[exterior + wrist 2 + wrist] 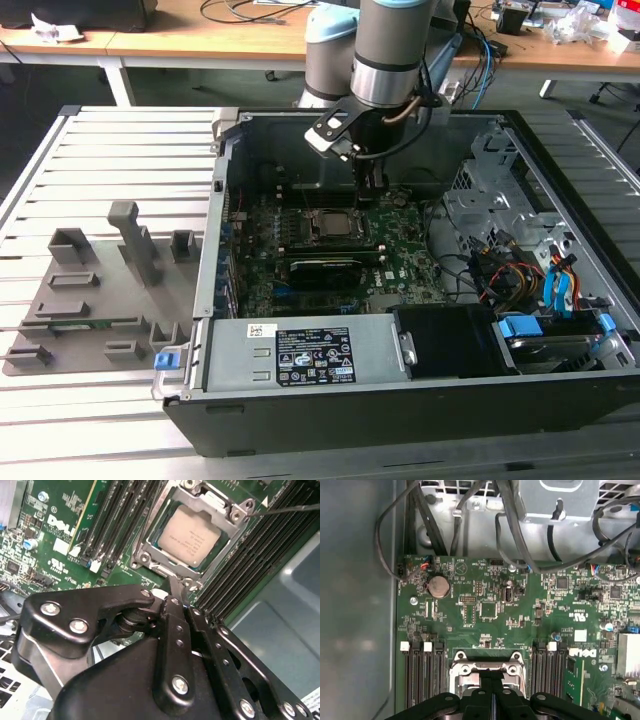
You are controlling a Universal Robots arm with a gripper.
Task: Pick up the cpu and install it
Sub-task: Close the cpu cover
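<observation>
Toward the exterior view's left, a grey tray (90,290) lies outside the case. Mid-scene, the cpu (331,222) sits in its socket (306,236). Just right and slightly farther, the gripper (372,192) hovers with its fingers pressed together, holding nothing.

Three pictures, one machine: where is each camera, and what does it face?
Exterior view: off the arm, looks down into the open computer case; arm and gripper show.
Second wrist view: on the wrist, faces the cpu in its socket past the gripper.
First wrist view: on the wrist, faces the motherboard over the gripper.
Both wrist views share the socket.
</observation>
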